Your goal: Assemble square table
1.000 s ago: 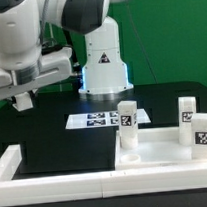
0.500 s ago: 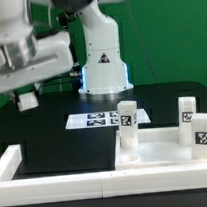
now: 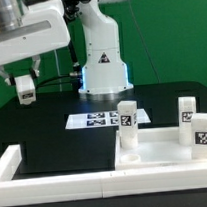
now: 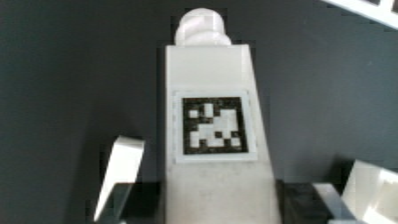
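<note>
My gripper (image 3: pixel 26 81) hangs high at the exterior view's left, shut on a white table leg (image 3: pixel 26 90) held in the air. In the wrist view that leg (image 4: pixel 214 90) fills the frame with its black-and-white tag facing the camera, between my fingers (image 4: pixel 121 182); my gripper (image 4: pixel 240 195) is closed round its upper part. The white square table top (image 3: pixel 155 154) lies at the front right. Three legs stand upright on it: one at its left (image 3: pixel 126 125), one at the back right (image 3: pixel 186 110), one at the front right (image 3: pixel 202 135).
The marker board (image 3: pixel 96 119) lies flat on the black surface in front of the robot base (image 3: pixel 102 66). Long white bars (image 3: pixel 14 164) edge the black surface at the front left. A green wall stands behind.
The arm has swung and risen at the exterior view's left, and the held leg has gone up a little. The table top and the three standing legs have not moved.
</note>
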Robot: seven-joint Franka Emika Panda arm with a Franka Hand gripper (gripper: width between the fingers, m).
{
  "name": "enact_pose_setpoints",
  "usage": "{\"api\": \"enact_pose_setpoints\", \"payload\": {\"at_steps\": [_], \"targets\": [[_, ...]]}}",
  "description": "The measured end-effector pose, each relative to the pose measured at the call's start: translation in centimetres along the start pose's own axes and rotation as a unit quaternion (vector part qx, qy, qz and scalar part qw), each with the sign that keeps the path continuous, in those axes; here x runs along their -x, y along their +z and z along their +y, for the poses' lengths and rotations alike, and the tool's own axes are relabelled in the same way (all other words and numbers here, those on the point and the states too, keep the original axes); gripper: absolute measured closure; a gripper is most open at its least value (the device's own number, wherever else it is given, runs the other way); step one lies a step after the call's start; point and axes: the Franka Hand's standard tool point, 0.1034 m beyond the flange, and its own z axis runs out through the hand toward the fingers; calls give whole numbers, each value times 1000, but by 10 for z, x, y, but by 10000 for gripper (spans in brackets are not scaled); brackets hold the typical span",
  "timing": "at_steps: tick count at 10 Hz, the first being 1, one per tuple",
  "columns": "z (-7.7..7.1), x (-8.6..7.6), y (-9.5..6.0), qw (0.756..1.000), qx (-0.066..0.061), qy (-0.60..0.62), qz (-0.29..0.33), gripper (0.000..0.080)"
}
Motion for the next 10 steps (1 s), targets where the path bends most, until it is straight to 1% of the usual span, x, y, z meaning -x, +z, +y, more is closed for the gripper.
{"api": "enact_pose_setpoints", "payload": {"at_steps": [1, 2, 3, 4, 5, 6, 7, 9, 10], "targets": [[-7, -3, 4, 999, 3, 15, 42, 508], [-20, -14, -2, 997, 10, 25, 72, 508], [-32, -38, -16, 993, 21, 36, 109, 508], [-45, -59, -27, 987, 22, 60, 144, 508], [-52, -70, -36, 982, 18, 77, 174, 508], [-49, -71, -42, 977, 29, 76, 197, 508], [-43, -67, -38, 973, 43, 73, 213, 508], [-31, -61, -38, 958, 79, 73, 265, 508], [-30, -62, -37, 951, 92, 82, 282, 508]]}}
